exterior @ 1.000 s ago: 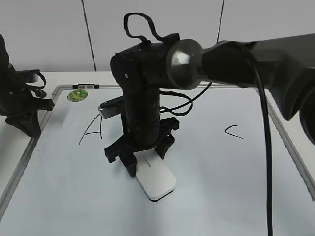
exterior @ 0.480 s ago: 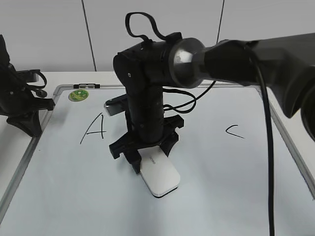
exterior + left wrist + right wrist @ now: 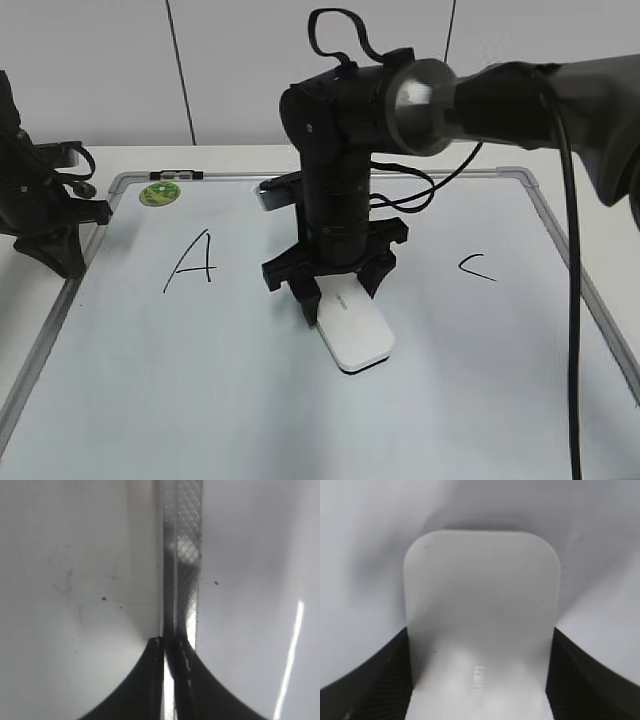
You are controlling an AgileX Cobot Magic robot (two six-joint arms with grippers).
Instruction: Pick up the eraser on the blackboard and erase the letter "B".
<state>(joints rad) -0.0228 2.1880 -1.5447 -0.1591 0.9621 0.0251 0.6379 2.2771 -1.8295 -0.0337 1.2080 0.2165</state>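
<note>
Two letters are all I can read on the blackboard [image 3: 120, 400] from the exterior view: the "A" [image 3: 190, 262] to the left of the eraser [image 3: 357, 330] and the "C" [image 3: 476, 268] to its right, with nothing legible between them where the letter "B" should stand (my own arm covers that stretch, so I cannot tell whether any stroke is left under it). My right gripper [image 3: 338, 292] is clamped on the eraser, one finger on each long side, as the right wrist view shows with the eraser [image 3: 481, 625] filling the gap between my dark pads. The eraser lies flat on the board, its dark underside down, roughly midway between the "A" and the "C". I judge the wiping step to be in hand. Next I would keep the pad pressed down and sweep it across the middle ground, staying well clear of both neighbours, then lift to check for residue. My left gripper [image 3: 170, 650] hangs off to the left of the eraser, over the board's frame [image 3: 182, 555], its fingers drawn together on nothing.
</note>
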